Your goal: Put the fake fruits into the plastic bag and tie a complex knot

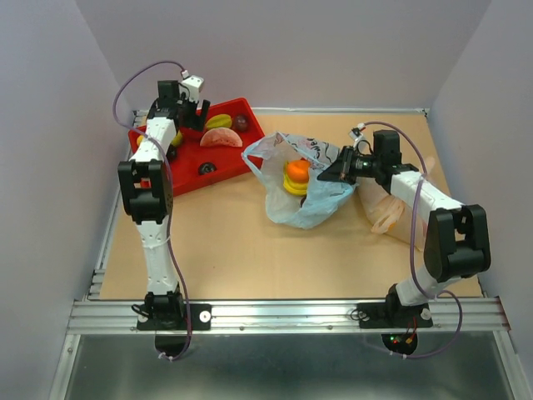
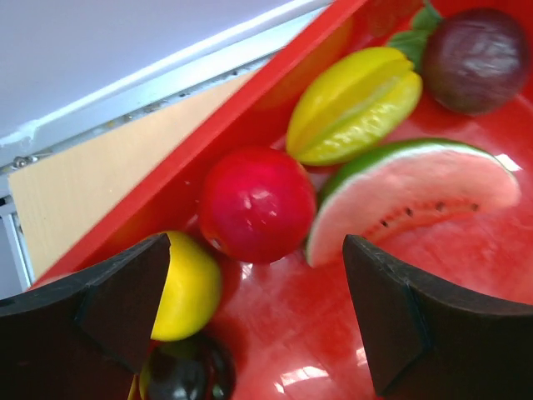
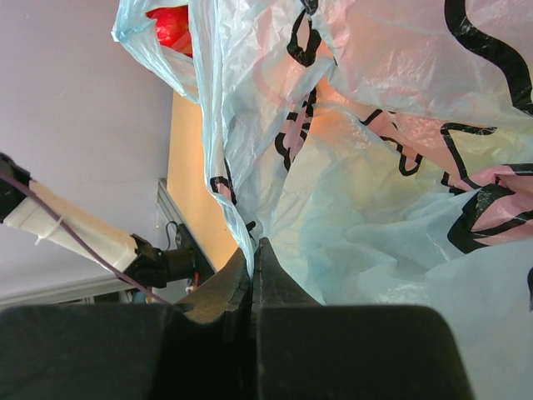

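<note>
Fruits are split between two places: most lie in the red tray (image 1: 190,182), and an orange (image 1: 296,170) sits on yellow bananas (image 1: 295,188) inside the plastic bag (image 1: 330,200). The bag stands open on the table (image 1: 233,250), just off the tray's right corner in the top view.

The left claw (image 2: 254,243) hangs over the tray's far end with its fingers spread wide and nothing between them. Below it in the tray:
- a round red fruit (image 2: 256,204) against the tray wall
- a starfruit (image 2: 354,104) beside it
- a melon slice (image 2: 416,196) touching the red fruit
- a dark plum (image 2: 476,58) past the starfruit
- a yellow fruit (image 2: 190,287) half hidden by one finger

The right claw (image 3: 251,252) is clenched on the bag's thin film, at the rim on the side away from the tray. A pale beige bag (image 1: 387,212) lies farther from the tray, under the right arm.
</note>
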Controlling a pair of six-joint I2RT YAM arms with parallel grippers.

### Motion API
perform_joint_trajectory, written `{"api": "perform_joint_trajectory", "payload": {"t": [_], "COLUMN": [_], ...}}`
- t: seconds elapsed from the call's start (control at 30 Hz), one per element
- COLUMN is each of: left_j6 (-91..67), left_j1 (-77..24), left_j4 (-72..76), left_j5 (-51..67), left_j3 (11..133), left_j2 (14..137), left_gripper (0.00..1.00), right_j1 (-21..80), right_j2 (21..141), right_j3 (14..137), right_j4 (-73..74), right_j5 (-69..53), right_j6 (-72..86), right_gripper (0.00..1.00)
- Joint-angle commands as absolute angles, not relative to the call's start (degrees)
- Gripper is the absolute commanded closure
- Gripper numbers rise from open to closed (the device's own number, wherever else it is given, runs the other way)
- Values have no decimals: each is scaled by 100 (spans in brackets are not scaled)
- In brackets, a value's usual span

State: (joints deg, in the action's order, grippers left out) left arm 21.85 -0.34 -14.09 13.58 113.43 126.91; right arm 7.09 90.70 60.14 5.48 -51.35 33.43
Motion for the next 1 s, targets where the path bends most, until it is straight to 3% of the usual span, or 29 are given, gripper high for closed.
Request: {"api": "perform_joint_trajectory", "payload": {"t": [0.0,0.2,0.67,0.97], "left_j6": [2215,1970,1380,1134], "left_j1": [-44,-44,299,316], "left_j4": [-1503,-1625,-1731,-1503], "left_j5": [1143,1458,1547,1767], "left_j3": [12207,12814,12375,12840], "left_j2": [12919,13587,13869,14176], "left_gripper": [3,1,1,7], "right_j1": [677,677,668,668], "right_j2": [9132,9193,9211,9114], "right_j3": [5977,6003,6021,5977], "right_j4": [255,255,255,264], "right_j5": [-5229,-5238,-5282,-5230], "right_j6": [3331,3314,3331,3357], "right_gripper": [100,99,100,100]}}
